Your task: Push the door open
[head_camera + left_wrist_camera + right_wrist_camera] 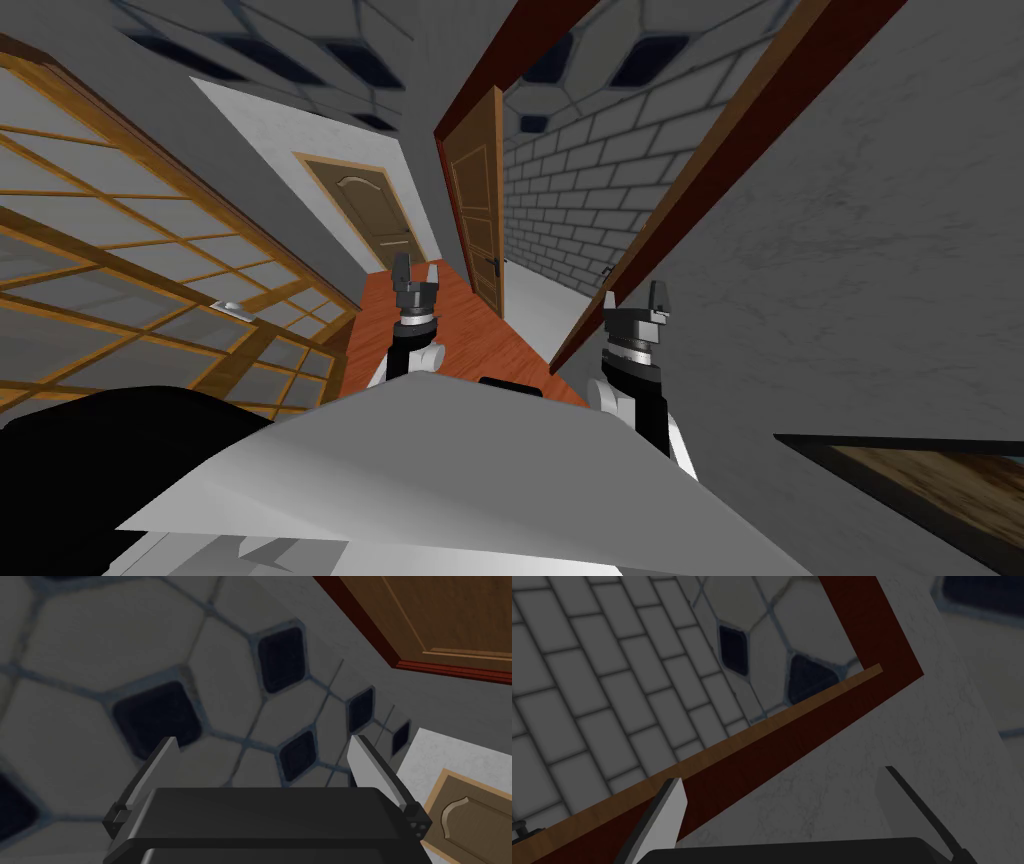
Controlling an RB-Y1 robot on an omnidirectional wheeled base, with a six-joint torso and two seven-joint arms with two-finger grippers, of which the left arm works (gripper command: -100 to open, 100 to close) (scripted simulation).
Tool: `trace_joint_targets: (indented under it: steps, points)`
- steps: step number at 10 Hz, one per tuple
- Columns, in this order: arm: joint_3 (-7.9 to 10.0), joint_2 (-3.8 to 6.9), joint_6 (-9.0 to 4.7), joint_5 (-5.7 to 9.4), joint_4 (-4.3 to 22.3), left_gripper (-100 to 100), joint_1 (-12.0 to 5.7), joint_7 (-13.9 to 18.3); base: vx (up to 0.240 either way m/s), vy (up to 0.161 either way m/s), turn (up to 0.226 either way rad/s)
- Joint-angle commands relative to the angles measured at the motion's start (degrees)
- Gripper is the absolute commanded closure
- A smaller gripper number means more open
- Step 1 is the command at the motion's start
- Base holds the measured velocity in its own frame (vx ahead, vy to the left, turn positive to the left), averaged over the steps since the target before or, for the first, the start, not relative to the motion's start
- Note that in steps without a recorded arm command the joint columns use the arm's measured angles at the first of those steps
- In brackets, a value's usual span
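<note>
Brown wood, the door [478,210] stands swung open at upper middle of our head view, beyond our left gripper [418,270] and right gripper [632,300], both with fingers spread wide.

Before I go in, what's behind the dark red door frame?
A grey brick wall and pale floor; the open wooden door and near wall hide the rest.

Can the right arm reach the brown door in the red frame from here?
Probably not yet. The brown door stands ahead of the right pincer, which is open beside the red frame; the frame and near wall stand in the way, so moving clear of them should help.
</note>
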Motion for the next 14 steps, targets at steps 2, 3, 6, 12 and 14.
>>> trace_joint_targets:
  steps: [2,3,6,12,14]
  points:
    - [0.29,0.73,0.43,0.11,2.71,-100,-1.55,0.01,0.055,0.151,-0.112]
    - [0.42,1.02,0.63,0.17,3.92,-100,-2.24,0.02,0.058,0.168,-0.103]
    - [0.76,1.7,1.14,0.3,7.13,-100,-4.08,0.04,0.057,0.148,-0.098]
    - [1.67,3.11,2.5,0.66,15.6,-100,-8.92,0.08,0.05,0.133,-0.125]
    - [1.94,3.43,2.9,0.77,18.14,-100,-10.38,0.09,0.063,0.109,-0.099]
